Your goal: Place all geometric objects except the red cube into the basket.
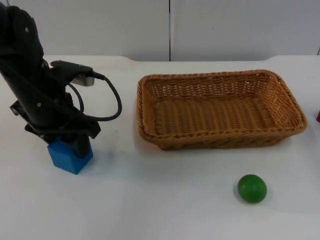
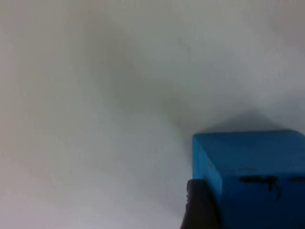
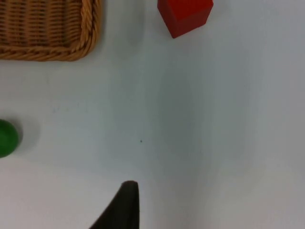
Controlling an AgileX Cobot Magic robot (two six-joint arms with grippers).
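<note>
A blue cube (image 1: 70, 156) rests on the table at the left. My left gripper (image 1: 76, 142) is down over its top, shut on it. In the left wrist view one black fingertip (image 2: 200, 207) presses against the side of the blue cube (image 2: 252, 176). A green ball (image 1: 252, 188) lies in front of the wicker basket (image 1: 147, 131), which holds nothing. The red cube (image 1: 318, 116) peeks in at the table's right edge. My right gripper (image 3: 125, 210) waits above bare table, with the red cube (image 3: 185, 15), the green ball (image 3: 5, 138) and a basket corner (image 3: 57, 53) ahead of it.
The grey partition wall (image 1: 170, 27) closes off the table behind the basket. Bare white table (image 1: 160, 210) runs along the front between the blue cube and the ball.
</note>
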